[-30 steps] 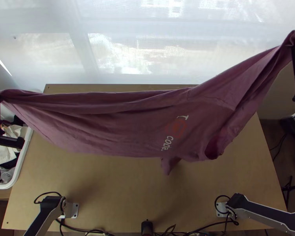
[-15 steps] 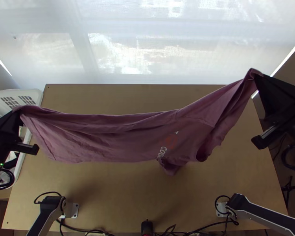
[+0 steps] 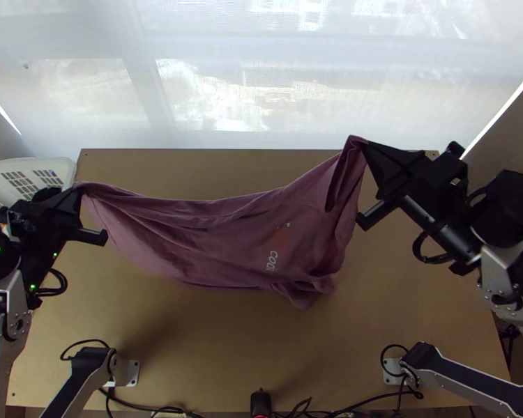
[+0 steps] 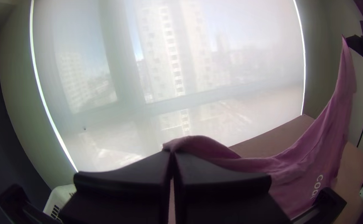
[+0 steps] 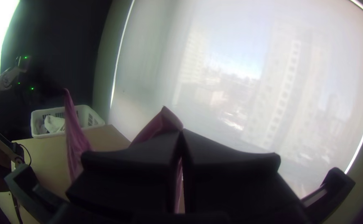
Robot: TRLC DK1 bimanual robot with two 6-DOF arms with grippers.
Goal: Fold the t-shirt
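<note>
The dusty-pink t-shirt [image 3: 213, 237] hangs slack between both grippers above the table, sagging in loose folds with part of its print visible. At its left end my left gripper [image 3: 80, 188] is shut on one corner, and at the higher right end my right gripper [image 3: 365, 145] is shut on another. In the left wrist view the cloth [image 4: 306, 170] trails from the closed tips of the left gripper [image 4: 172, 152]. The right wrist view has the right gripper [image 5: 181, 133] pinching a peak of the shirt [image 5: 158, 124].
The wooden table [image 3: 213, 348] lies beneath the shirt, with a white basket [image 3: 65, 167] off its left edge. Cables [image 3: 150, 407] and a small black device [image 3: 260, 403] are at the near edge. A pale blind [image 3: 261, 90] stands behind the far edge.
Both grippers have come inward over the table with the shirt, the right one much farther and also down the picture at first. The shirt has gone from stretched to slack and sagging.
</note>
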